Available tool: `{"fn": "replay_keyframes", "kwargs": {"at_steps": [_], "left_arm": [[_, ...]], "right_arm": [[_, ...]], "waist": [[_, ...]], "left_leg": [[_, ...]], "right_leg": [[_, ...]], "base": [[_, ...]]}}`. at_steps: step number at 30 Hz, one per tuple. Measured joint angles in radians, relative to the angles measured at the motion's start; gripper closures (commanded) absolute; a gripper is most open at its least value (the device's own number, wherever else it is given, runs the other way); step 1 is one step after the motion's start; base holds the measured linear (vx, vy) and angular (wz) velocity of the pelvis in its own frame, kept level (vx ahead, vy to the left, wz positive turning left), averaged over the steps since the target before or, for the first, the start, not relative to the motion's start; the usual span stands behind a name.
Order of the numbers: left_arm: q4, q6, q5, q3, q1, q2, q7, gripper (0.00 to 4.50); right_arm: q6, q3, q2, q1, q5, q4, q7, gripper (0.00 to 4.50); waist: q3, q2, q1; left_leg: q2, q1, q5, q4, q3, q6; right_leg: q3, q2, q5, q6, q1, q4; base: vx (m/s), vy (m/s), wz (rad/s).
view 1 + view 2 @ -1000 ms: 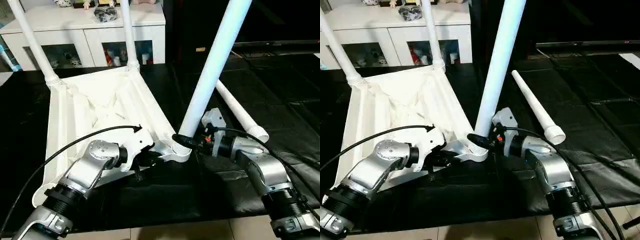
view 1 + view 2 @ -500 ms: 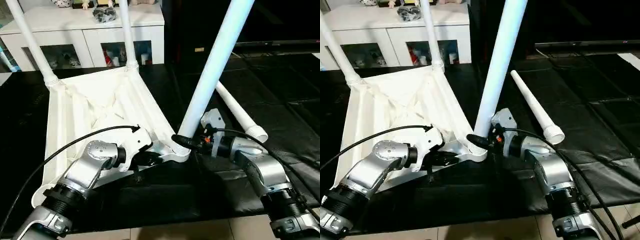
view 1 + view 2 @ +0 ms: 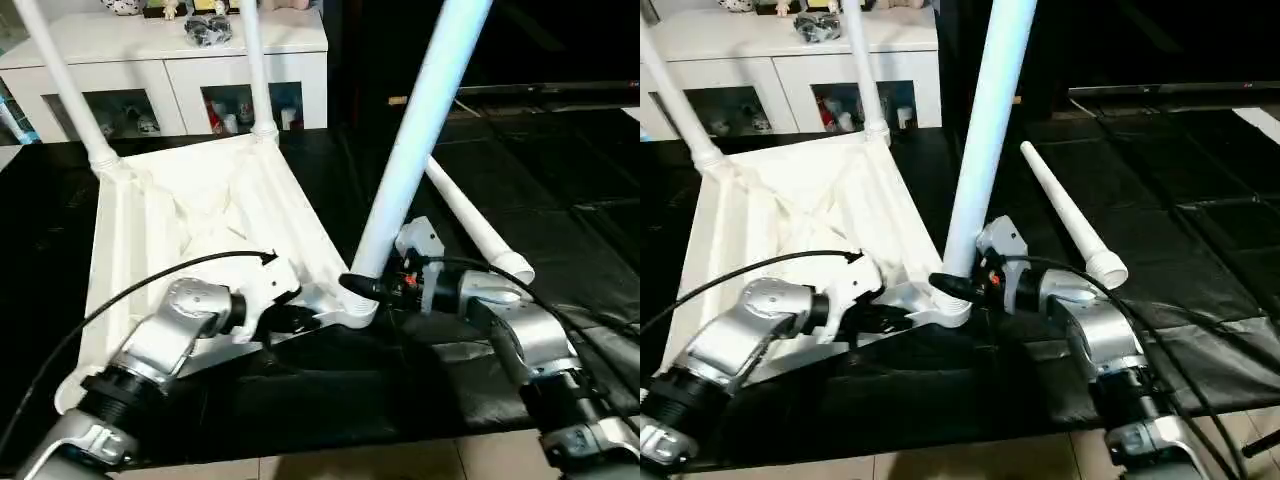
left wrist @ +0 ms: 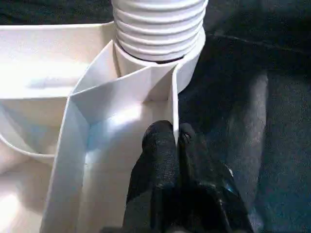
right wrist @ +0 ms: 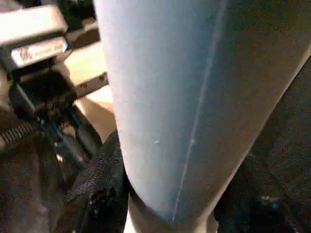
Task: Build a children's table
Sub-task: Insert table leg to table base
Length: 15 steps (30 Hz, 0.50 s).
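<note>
The children's table top (image 3: 190,210) lies upside down on the black mat, ribbed side up. Two white legs (image 3: 60,80) (image 3: 252,60) stand in its far corner sockets. A third leg (image 3: 415,140) rises tilted from the near right corner socket (image 3: 352,305). My right gripper (image 3: 365,285) is shut on this leg just above the socket, black fingers (image 5: 104,179) on either side of the tube (image 5: 194,97). My left gripper (image 4: 175,138) is shut on the thin side wall (image 4: 172,97) of the top, close to that socket. A fourth leg (image 3: 470,220) lies loose on the mat to the right.
A white cabinet (image 3: 170,60) with glass doors stands behind the table top, toys on it. Black mats (image 3: 560,180) cover the work table to the right. Cables loop over both silver forearms. Pale floor tiles (image 3: 330,465) show at the near edge.
My left gripper's fingers have closed onto the table top's side wall. The right gripper keeps its hold on the tilted leg, which stands about where it did.
</note>
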Motion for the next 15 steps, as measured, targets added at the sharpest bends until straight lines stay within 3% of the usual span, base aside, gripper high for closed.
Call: {"fn": "replay_keyframes", "kwargs": {"at_steps": [3, 8, 15], "left_arm": [[0.0, 0.001, 0.001, 0.0, 0.0, 0.001, 0.0, 4.5], [0.005, 0.001, 0.001, 0.0, -0.004, 0.001, -0.002, 4.5], [0.073, 0.002, 0.004, -0.003, -0.035, -0.034, -0.001, 4.5]], "right_arm": [[0.019, -0.05, 0.029, 0.011, 0.05, 0.035, -0.009, 2.57], [0.021, -0.088, 0.053, 0.037, 0.089, 0.047, -0.03, 2.57], [-0.073, -0.106, 0.077, 0.131, 0.091, 0.009, -0.072, 2.57]], "waist": [[0.0, 0.001, -0.001], [-0.001, 0.003, -0.001], [-0.007, 0.025, 0.004]], "left_leg": [[0.0, 0.0, 0.0, 0.0, 0.0, 0.0], [0.0, 0.001, 0.0, -0.001, 0.0, 0.0], [-0.001, 0.009, 0.0, -0.004, -0.001, 0.0]], "right_leg": [[0.0, 0.0, 0.0, 0.0, 0.001, -0.002], [-0.001, 0.0, 0.0, 0.0, 0.002, -0.002], [-0.002, 0.0, 0.0, 0.0, 0.008, -0.008]], "base": [[0.0, 0.0, 0.0], [0.0, 0.0, 0.0], [0.0, 0.0, 0.0]]}}
